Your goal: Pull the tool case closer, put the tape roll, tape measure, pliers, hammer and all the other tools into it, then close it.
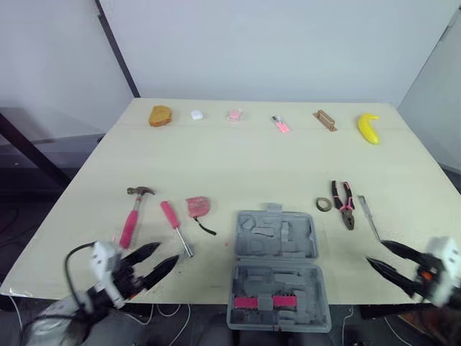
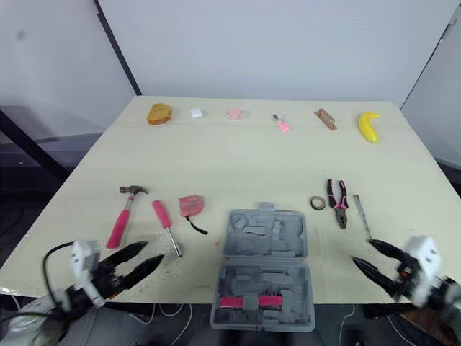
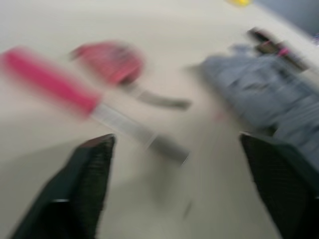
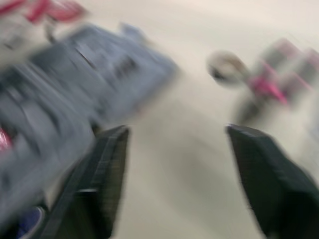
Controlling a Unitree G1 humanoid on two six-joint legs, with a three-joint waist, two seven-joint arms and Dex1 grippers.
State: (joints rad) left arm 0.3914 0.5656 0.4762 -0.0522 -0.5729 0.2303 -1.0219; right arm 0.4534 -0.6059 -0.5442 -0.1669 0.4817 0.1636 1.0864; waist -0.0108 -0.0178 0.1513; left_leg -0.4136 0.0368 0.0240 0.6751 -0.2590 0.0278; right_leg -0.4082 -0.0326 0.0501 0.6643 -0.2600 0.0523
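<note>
Tool case [image 1: 277,285] lies open at the near edge of the table [image 1: 216,162], between left gripper [image 1: 167,253] and right gripper [image 1: 374,252]. Both grippers have fingers apart and hold nothing. Hammer [image 1: 134,214] and tape measure [image 1: 198,207] lie to its left, tape roll [image 1: 323,205] and pliers [image 1: 343,202] to its right.

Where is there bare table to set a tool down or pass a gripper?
Widest bare band: between the far row by the banana and the tools. Crowded: hammer, screwdriver, tape measure left of the tool case; tape roll, pliers right of it.

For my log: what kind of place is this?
Likely a robot test room, not a workshop: plain table before bare walls, open tool case, and odd props like a banana.
</note>
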